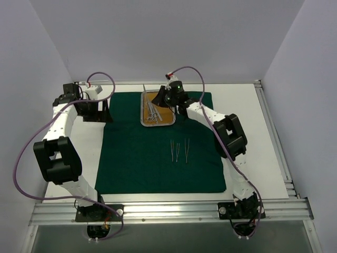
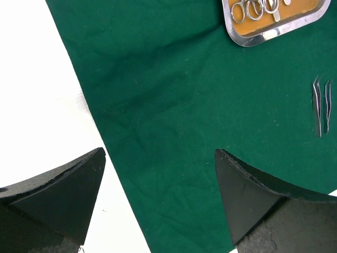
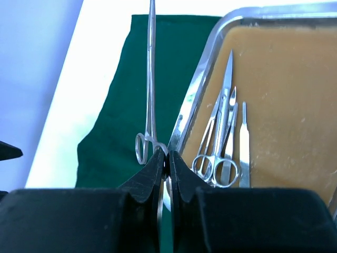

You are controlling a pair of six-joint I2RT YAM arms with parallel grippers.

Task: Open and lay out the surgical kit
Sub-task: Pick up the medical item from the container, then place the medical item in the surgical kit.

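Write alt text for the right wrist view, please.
The right hand is shut on one ring handle of a long forceps, which points away over the green cloth just left of the steel tray. Inside the tray lie scissors and a flat-handled instrument.

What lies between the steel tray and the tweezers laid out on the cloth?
Only bare green cloth, seen in the top view between tray and tweezers; left wrist view agrees.

White arms (image 1: 66,118), black joints (image 1: 57,159), black wedge fingers (image 2: 68,195), purple cables (image 1: 185,67)
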